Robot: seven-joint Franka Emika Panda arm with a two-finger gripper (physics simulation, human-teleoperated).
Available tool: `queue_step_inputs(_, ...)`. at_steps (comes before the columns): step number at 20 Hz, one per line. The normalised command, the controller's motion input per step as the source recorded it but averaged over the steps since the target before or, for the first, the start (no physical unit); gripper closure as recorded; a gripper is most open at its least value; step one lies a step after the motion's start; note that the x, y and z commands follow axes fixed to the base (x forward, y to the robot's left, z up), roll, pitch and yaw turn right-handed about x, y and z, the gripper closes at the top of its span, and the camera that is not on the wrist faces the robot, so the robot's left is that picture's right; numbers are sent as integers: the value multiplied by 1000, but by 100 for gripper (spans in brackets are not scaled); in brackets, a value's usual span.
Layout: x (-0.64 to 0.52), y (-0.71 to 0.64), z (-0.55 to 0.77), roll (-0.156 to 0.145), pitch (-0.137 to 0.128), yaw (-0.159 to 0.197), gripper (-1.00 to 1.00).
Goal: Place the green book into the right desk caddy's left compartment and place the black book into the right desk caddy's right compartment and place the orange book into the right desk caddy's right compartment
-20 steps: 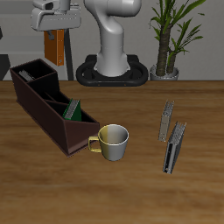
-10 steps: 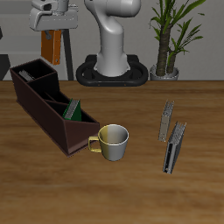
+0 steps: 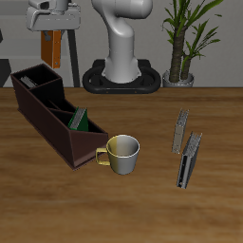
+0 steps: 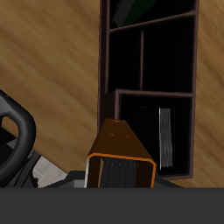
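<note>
Tool (image 3: 53, 31): clamped on the orange book (image 3: 52, 47)
Orange book: held above the right desk caddy (image 3: 52, 114)
Green book (image 3: 80, 120): stowed in caddy

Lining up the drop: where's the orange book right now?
The orange book hangs upright in the gripper, in the air above the back end of the right desk caddy. The wrist view shows it over the left side wall of the right compartment.

The arm (image 3: 121, 38) is a glossy white, rounded column with smooth curved housings, rising from a dark grey round base plate (image 3: 121, 81). The gripper (image 3: 52, 21) body is a pale grey block with darker recesses.
</note>
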Motion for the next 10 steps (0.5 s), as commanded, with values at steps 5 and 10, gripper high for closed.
queue_step_inputs(5,32,-250,274,67,4,-64,100)
queue_step_inputs(10,112,-192,264,48,-1,-43,100)
